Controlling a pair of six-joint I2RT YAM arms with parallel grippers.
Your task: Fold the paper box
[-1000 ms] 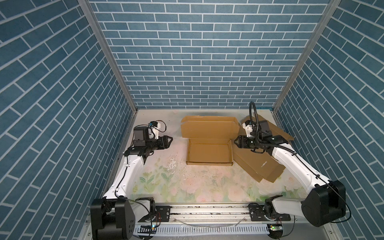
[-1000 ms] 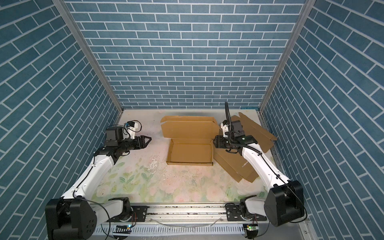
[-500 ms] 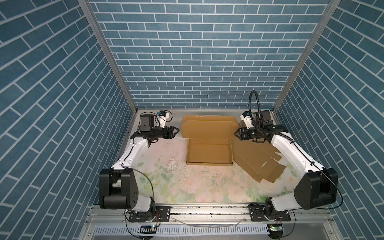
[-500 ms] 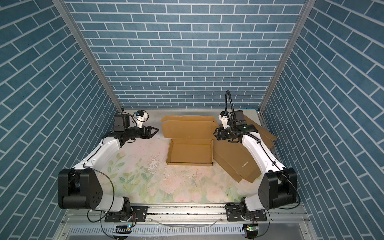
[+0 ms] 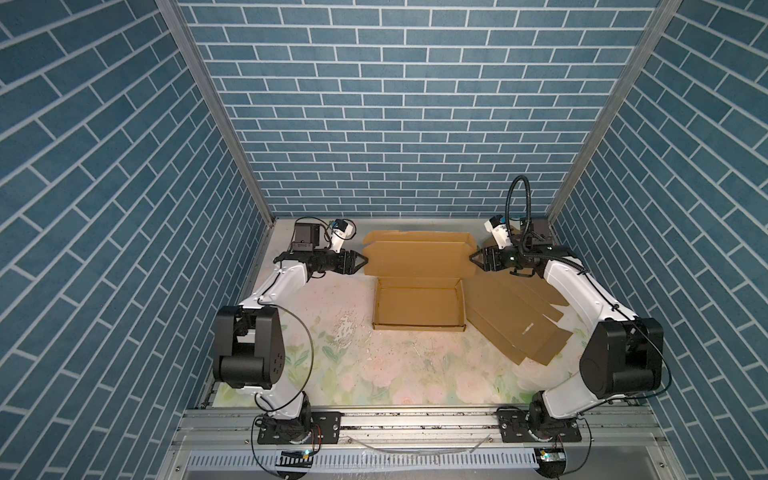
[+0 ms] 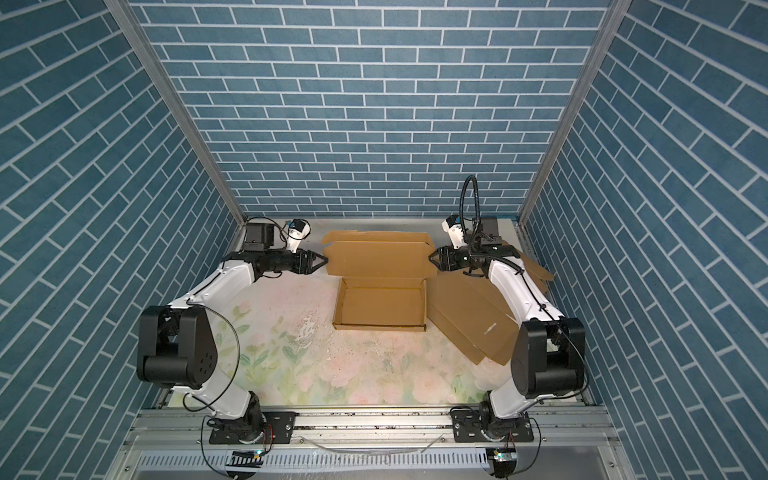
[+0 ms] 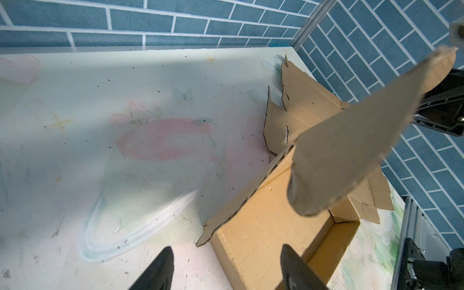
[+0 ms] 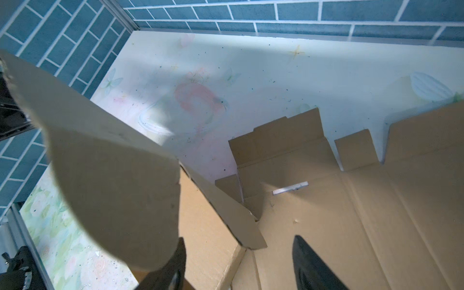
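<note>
We count 1 paper box (image 5: 417,305) mid-tabletop (image 5: 374,374), tray formed, lid (image 5: 417,259) raised at far side. 2 grippers flank the lid: left gripper (image 5: 363,262) just off its left end, right gripper (image 5: 473,258) at its right end, both w/ jaws apart, nothing held. Just right of box lie flat cardboard sheets (image 5: 511,320), overlapped; no. unclear.

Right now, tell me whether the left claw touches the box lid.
Apart. In the left wrist view the left claw is open and both fingers sit short of the lid, a visible gap beside each.
</note>
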